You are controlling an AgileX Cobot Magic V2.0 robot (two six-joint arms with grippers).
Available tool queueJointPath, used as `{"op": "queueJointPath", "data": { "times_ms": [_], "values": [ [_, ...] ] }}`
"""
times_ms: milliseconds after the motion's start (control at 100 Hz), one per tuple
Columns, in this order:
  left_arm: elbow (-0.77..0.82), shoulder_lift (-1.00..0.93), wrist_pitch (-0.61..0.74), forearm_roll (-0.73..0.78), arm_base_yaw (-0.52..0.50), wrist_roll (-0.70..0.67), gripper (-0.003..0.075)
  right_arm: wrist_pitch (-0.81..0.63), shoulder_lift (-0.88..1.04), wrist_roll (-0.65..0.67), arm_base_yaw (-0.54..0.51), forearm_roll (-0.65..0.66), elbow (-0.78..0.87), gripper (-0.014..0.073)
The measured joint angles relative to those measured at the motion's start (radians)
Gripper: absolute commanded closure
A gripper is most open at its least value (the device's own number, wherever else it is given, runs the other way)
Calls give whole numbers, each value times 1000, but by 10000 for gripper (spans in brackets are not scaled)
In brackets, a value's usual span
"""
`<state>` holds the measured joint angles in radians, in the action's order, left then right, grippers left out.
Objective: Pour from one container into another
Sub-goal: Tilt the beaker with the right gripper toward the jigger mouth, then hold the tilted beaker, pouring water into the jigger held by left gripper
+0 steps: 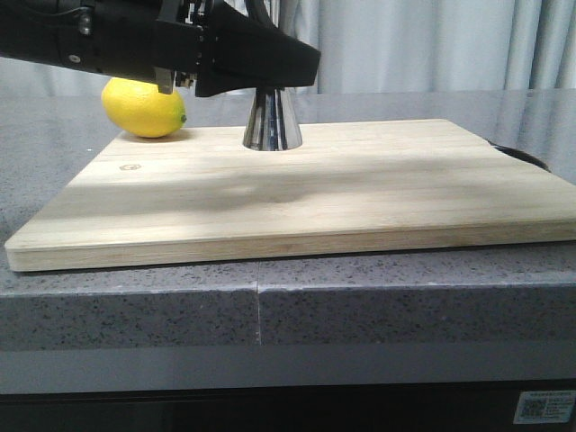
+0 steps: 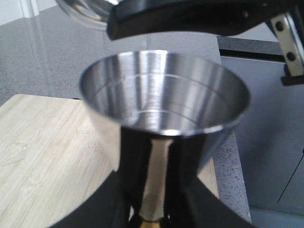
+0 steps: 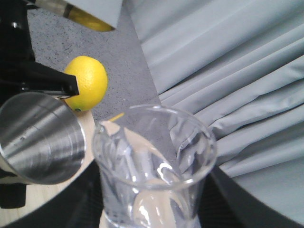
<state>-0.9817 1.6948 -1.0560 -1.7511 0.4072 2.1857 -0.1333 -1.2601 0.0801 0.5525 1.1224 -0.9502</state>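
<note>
The steel hourglass jigger (image 1: 272, 121) is held upright above the wooden board (image 1: 297, 193), toward its back. My left gripper (image 1: 268, 83) is shut on the narrow waist, with a finger on each side (image 2: 149, 209). From the left wrist the jigger's open cup (image 2: 164, 95) fills the view. The clear glass beaker (image 3: 154, 161) is in my right gripper (image 3: 154, 211), which is shut on its lower body. The beaker's lip points toward the jigger (image 3: 40, 137), and its rim (image 2: 83, 14) hangs just above and beside the cup. The beaker is hidden in the front view.
A yellow lemon (image 1: 144, 108) lies at the board's back left corner, close to the jigger. The board rests on a grey speckled counter (image 1: 135, 306). A dark object (image 1: 522, 157) peeks out behind the board's right edge. Grey curtains (image 3: 228, 71) hang behind.
</note>
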Motion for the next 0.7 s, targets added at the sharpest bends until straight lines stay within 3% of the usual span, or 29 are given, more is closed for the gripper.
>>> {"op": "queueJointPath", "data": {
  "times_ms": [700],
  "values": [
    [0,0,0,0,0,0,702,0,0,0,0,74,0,387]
  ]
}}
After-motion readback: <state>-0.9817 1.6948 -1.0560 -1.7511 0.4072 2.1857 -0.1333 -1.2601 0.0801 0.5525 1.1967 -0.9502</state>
